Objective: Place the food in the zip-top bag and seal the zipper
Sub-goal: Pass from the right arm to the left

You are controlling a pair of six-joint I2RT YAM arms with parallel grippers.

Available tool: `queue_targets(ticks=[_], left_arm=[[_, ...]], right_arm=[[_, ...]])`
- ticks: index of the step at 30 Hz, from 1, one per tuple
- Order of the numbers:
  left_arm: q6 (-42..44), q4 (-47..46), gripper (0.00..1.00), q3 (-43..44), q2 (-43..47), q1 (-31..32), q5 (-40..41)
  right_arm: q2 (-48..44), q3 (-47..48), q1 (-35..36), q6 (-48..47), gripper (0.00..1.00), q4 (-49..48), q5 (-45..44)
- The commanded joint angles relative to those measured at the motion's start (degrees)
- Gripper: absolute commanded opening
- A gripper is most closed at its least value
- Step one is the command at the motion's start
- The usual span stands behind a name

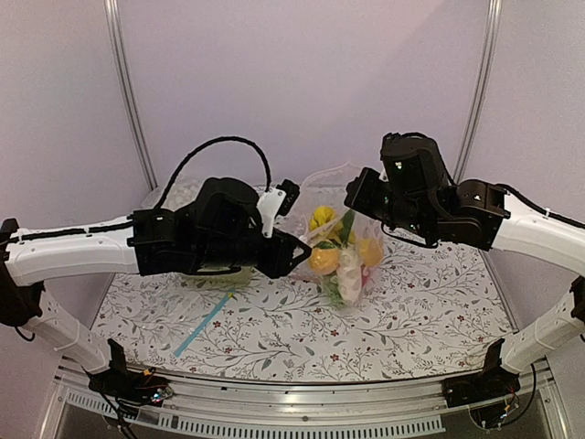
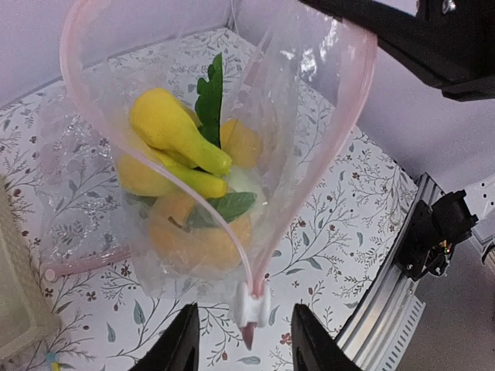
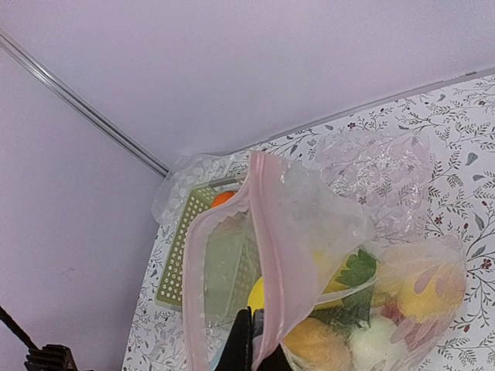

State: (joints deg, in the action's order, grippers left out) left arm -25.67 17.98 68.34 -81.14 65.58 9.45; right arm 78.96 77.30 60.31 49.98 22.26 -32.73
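Close the left gripper (image 2: 244,328), fingers partly open, squarely on the white slider (image 2: 251,301) between them at the near end of the zipper (image 3: 267,247), catching no loose film. Then draw it along toward the right gripper (image 3: 251,352), pinched shut on the strip's far end, keeping the zip-top bag (image 2: 309,100) taut, the food (image 2: 174,127) bunched low inside. First check the orange piece (image 3: 223,199) seemingly lying in the basket (image 3: 174,267) beyond.

Plain lilac walls (image 1: 302,82), silver corner posts (image 1: 128,91), floral-print tablecloth (image 1: 430,320), aluminium rail (image 1: 302,402) along near edge
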Motion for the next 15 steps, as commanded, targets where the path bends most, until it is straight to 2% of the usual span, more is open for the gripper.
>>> queue_targets(ticks=[1, 10, 14, 15], left_arm=[[0.06, -2.27, 0.37, 1.91, -1.99, 0.29, 0.34], [0.22, -1.02, 0.02, 4.55, -4.24, 0.25, 0.51], [2.32, 0.3, 0.0, 6.44, -4.0, 0.16, 0.42], [3.31, 1.36, 0.0, 7.61, -4.13, 0.12, -0.14]], right_arm=[[-2.02, -0.01, -0.2, 0.08, 0.0, -2.09, -1.79], [-3.9, -2.24, -0.26, -0.14, 0.0, -2.1, -3.85], [-4.81, -3.44, -0.28, -1.33, 0.0, -1.83, -4.32], [-4.98, -3.93, -0.3, -1.47, 0.04, -1.86, -4.53]])
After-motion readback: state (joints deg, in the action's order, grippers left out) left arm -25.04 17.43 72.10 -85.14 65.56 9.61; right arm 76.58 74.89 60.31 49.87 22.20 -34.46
